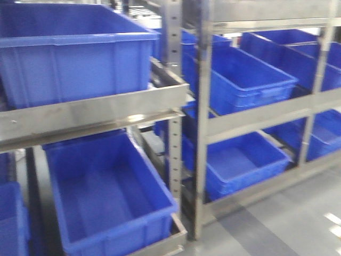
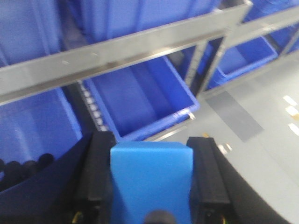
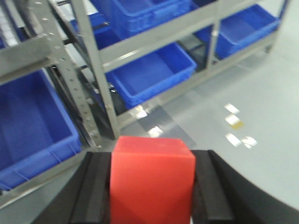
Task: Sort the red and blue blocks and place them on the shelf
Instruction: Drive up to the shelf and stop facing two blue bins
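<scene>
In the left wrist view my left gripper [image 2: 151, 179] is shut on the sky-blue block [image 2: 152, 177], its black fingers [image 2: 96, 175] pressed to both sides. The block hangs in front of the shelf's steel rail [image 2: 126, 51]. In the right wrist view my right gripper [image 3: 152, 182] is shut on the red block [image 3: 152, 179], held above the grey floor and off from the shelf posts [image 3: 96, 70]. The front view shows the shelf [image 1: 90, 114] only; neither gripper appears there.
Large dark-blue bins fill the rack levels: one on top [image 1: 69, 50], one below [image 1: 106, 194], more to the right [image 1: 240, 77] [image 1: 240, 162]. Perforated steel uprights [image 1: 173, 64] stand between bays. Grey floor [image 1: 282, 224] lies in front.
</scene>
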Available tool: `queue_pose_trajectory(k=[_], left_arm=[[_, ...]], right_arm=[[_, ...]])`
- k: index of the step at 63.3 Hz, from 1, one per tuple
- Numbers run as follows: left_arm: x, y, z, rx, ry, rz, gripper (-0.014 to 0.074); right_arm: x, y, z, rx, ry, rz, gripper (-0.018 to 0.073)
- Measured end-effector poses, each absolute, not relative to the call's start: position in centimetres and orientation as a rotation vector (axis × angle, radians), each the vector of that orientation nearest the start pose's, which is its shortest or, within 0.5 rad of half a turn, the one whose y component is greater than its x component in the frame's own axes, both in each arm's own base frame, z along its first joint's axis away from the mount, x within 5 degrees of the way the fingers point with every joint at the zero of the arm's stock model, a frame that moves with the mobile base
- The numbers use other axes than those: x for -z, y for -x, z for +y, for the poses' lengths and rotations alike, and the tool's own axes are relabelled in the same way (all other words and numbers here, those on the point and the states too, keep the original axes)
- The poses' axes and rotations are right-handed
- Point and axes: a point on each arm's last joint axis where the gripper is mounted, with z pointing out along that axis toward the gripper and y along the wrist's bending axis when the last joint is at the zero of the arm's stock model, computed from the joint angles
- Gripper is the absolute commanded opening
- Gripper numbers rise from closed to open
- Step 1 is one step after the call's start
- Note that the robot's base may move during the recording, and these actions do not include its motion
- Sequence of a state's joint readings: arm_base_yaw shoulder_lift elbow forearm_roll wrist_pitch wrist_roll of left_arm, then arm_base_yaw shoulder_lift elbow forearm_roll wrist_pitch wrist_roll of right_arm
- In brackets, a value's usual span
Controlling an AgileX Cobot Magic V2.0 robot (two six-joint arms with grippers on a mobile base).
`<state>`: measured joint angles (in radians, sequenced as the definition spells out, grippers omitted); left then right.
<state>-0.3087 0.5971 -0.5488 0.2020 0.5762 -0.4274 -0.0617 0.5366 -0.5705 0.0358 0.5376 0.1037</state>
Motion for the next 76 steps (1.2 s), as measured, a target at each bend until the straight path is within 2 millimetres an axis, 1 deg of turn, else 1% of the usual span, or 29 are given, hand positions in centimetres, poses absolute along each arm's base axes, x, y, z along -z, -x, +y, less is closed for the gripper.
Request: queue_pose_trajectory(k=[76], left_arm=[[-29.98,-11.35,-2.58,0.227,0.012,2.103,0.0125]], right_arm=[[-31.58,-10.64,-0.49,-0.065,-0.183,1.979,0.005]])
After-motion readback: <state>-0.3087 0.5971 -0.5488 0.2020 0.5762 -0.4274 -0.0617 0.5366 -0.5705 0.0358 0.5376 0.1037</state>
